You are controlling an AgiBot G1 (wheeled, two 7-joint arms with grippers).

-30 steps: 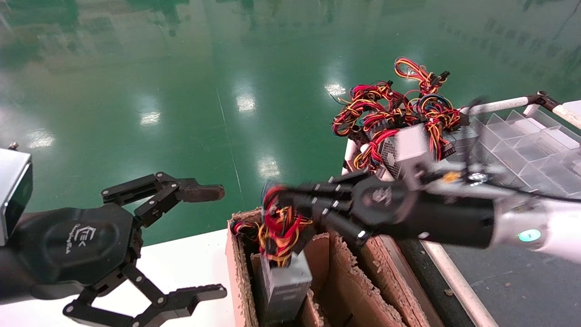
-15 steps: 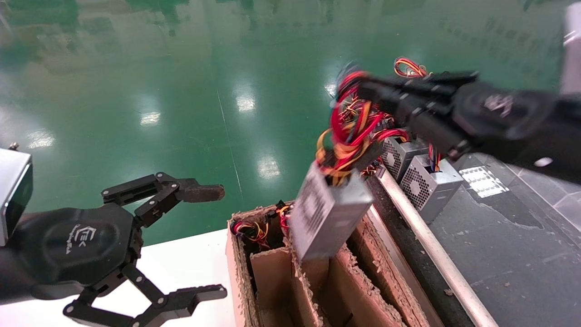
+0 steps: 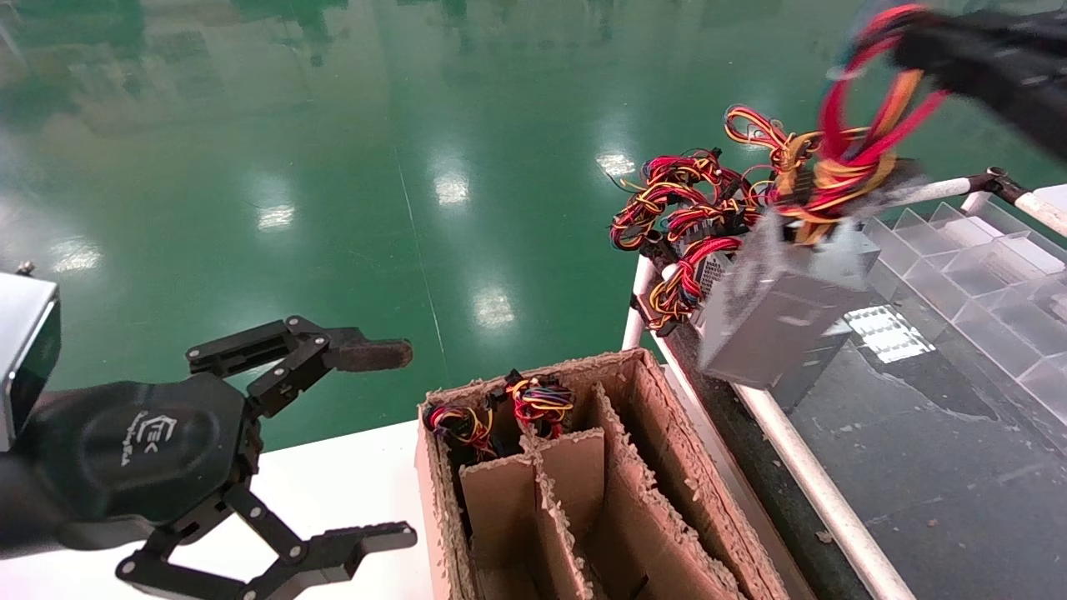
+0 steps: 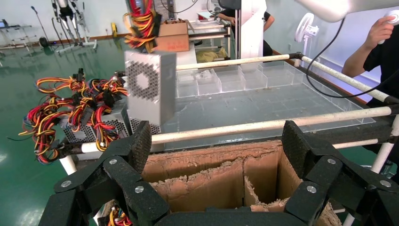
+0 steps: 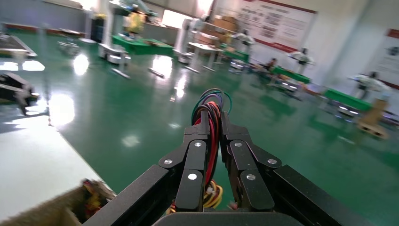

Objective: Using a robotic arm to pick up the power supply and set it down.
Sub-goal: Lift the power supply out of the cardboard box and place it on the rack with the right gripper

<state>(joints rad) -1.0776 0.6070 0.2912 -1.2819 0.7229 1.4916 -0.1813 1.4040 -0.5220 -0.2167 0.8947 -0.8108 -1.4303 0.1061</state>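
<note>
The power supply (image 3: 779,312), a grey metal box, hangs tilted in the air over the far end of the dark bench. Its looped red, yellow and orange wires (image 3: 850,158) rise to my right gripper (image 3: 909,42) at the top right, which is shut on them. In the right wrist view the fingers (image 5: 195,141) pinch the wire bundle (image 5: 211,106) between them. The left wrist view shows the box (image 4: 146,87) dangling with its vented face towards me. My left gripper (image 3: 400,442) stays parked at the lower left, open and holding nothing (image 4: 216,150).
A torn cardboard box (image 3: 642,467) with dividers stands below, with wire bunches (image 3: 533,400) in its far-left cells. Other grey power supplies with wire tangles (image 3: 683,208) sit at the bench's far end behind a white rail (image 3: 800,467). Clear plastic bins (image 3: 984,275) lie to the right.
My right gripper has lifted the power supply out of the cardboard box by its wires and swung it up and to the right over the bench. The left arm has not moved.
</note>
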